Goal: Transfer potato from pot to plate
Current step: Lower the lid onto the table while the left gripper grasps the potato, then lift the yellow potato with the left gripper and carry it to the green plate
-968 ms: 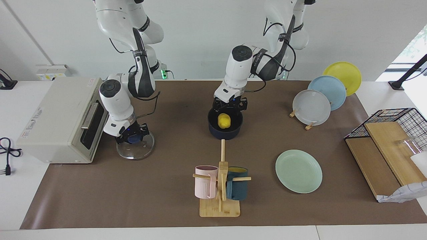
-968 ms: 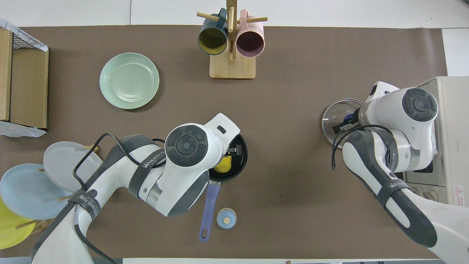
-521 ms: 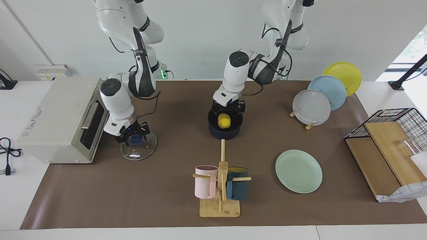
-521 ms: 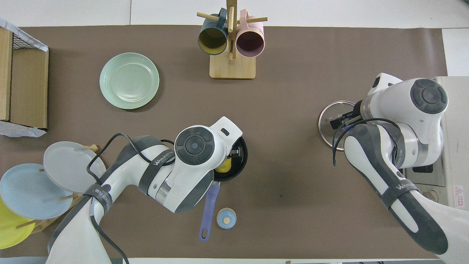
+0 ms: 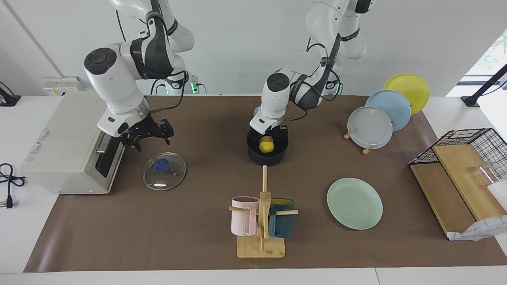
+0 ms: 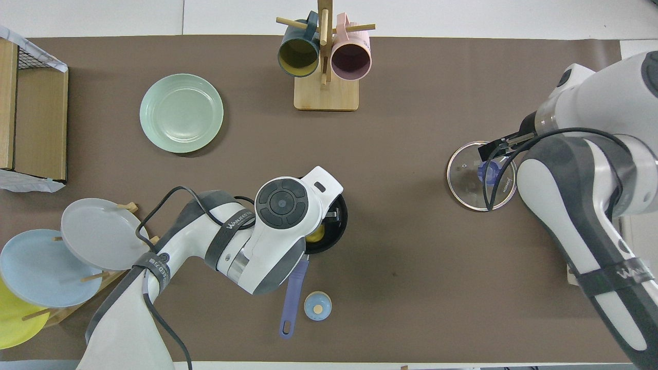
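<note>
Left hand (image 5: 269, 134) is down in the pot (image 5: 267, 153), fingers either side of the potato (image 5: 266, 144); can't tell if they are spread or already pinching it. Potato sits inside the pot, not lifted. Pot is mid-counter, its blue handle (image 6: 291, 296) pointing toward the robots, probably so the arm drops in from above without fouling it. Small blue timer (image 6: 317, 306) just beside the handle.

Right hand (image 5: 149, 133) is up in the air, over the brown mat between the toaster oven (image 5: 69, 142) and the glass lid (image 5: 164, 171); fingers spread, holding nothing. Lid lies flat on the counter (image 5: 198, 237), so the pot is open for the grab. Right arm is moving away from the lid.

Mint-green plate (image 5: 354, 203) is empty, farther from the robots than the pot, toward the left arm's end, well apart; an easy reach for that arm.

Brown mat covers the white counter. Mug tree (image 5: 261, 221) with pink and navy mugs, plate rack (image 5: 386, 109) with grey, blue and yellow plates, wire basket with boards (image 5: 461, 166). White wall; bright window at the left arm's end.
</note>
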Robot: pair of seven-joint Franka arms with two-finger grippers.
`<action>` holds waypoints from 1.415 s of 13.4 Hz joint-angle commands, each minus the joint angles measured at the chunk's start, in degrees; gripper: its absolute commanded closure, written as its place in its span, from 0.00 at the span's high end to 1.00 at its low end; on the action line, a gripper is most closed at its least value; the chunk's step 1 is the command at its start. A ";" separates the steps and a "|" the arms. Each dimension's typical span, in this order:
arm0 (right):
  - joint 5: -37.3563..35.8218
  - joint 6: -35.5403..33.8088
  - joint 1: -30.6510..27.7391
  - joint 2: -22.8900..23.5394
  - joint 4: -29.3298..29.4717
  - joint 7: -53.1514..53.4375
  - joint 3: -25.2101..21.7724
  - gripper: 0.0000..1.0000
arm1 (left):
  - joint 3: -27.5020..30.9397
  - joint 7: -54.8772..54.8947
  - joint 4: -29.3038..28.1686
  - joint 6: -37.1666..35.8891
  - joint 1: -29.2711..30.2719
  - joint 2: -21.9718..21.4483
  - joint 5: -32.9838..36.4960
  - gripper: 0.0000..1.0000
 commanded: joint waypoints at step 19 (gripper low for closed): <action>-1.95 -7.61 -5.64 -4.00 1.78 2.68 0.72 1.00 | 1.39 -0.53 5.63 -11.65 3.31 -6.41 -0.52 0.00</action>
